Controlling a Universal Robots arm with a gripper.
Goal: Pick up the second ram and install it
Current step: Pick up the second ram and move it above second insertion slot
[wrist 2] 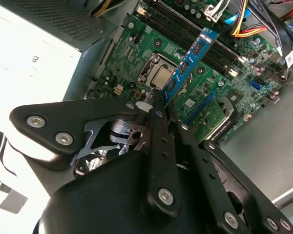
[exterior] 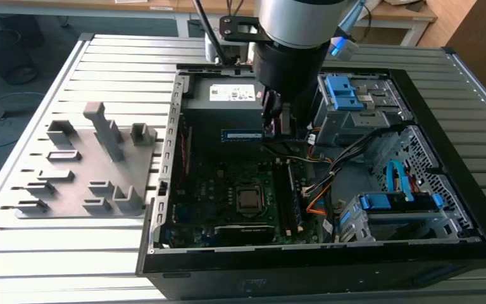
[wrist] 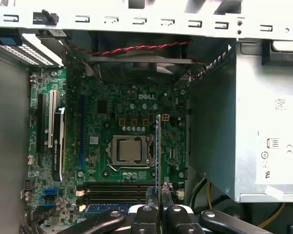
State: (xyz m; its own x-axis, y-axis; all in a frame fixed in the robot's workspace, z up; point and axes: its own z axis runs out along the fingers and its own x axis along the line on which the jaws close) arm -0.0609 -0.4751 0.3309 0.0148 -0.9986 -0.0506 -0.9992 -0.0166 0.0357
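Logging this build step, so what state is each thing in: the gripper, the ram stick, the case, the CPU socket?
gripper: jaws shut on the second ram.
second ram: held near its middle over the motherboard, not seated in a slot.
computer case: open, side panel off.
CPU socket: uncovered, no cooler on it.

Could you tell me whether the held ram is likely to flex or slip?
The ram juts straight from the gripper, so it is probably stiff. Pinched near its middle, it might pivot if bumped. Its bare chips look fragile.
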